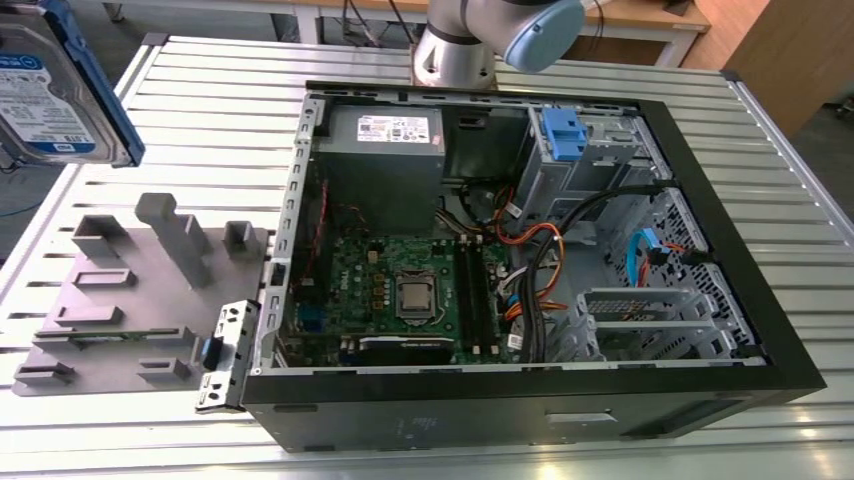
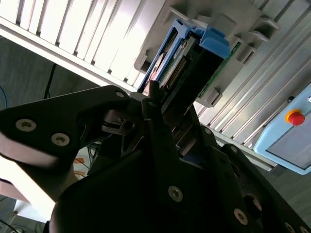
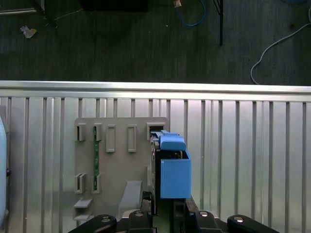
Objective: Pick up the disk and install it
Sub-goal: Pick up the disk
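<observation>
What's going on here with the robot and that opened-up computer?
The robot arm has its gripper clamped on the disk, a hard drive in a blue bracket. It holds the drive in the air over the grey holder on the slatted table. The open computer case sits alongside, and the drive is not yet installed in it.

The disk [image 1: 60,60] is showing bare silver metal under a smooth paper label [image 1: 43,105], its bracket [image 3: 175,177] looking like smooth blue plastic; the tabletop [image 1: 200,110] is shining as ribbed, brushed metal slats; the grey fixture [image 1: 120,300] is reading as matt plastic; the computer case [image 1: 534,425] is wearing matt black outside and dull bare sheet metal within; the end effector [image 2: 163,99] is appearing matt black with bright metal screw heads [image 2: 175,193].
</observation>
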`<state>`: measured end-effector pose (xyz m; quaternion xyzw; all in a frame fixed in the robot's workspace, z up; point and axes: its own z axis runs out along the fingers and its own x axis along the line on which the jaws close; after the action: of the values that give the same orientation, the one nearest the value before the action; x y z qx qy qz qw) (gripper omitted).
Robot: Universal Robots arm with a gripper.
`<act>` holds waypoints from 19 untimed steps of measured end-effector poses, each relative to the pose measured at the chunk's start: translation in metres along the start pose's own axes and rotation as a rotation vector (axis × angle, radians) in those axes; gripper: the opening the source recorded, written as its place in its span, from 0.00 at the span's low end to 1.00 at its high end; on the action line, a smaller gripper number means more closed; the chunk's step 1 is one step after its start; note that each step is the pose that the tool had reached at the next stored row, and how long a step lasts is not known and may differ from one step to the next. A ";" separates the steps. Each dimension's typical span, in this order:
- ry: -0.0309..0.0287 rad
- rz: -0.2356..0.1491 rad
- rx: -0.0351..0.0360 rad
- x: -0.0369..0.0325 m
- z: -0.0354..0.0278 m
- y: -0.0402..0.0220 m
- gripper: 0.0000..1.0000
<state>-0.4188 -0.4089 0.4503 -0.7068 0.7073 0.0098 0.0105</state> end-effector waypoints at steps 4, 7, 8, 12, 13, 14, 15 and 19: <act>0.0000 0.000 0.0000 -0.0003 -0.0123 0.0000 0.35; 0.0000 0.000 -0.0001 -0.0006 -0.0215 0.0000 0.35; 0.0000 0.000 0.0000 -0.0007 -0.0246 0.0000 0.35; 0.0001 0.000 -0.0002 -0.0011 -0.0364 -0.0001 0.35; 0.0001 0.000 -0.0001 -0.0011 -0.0391 -0.0001 0.35; 0.0001 0.000 -0.0002 -0.0012 -0.0418 -0.0001 0.35; 0.0001 0.000 -0.0002 -0.0013 -0.0446 -0.0001 0.35; 0.0001 0.000 -0.0001 -0.0015 -0.0544 -0.0001 0.35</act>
<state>-0.4188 -0.4089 0.5047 -0.7068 0.7072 0.0098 0.0105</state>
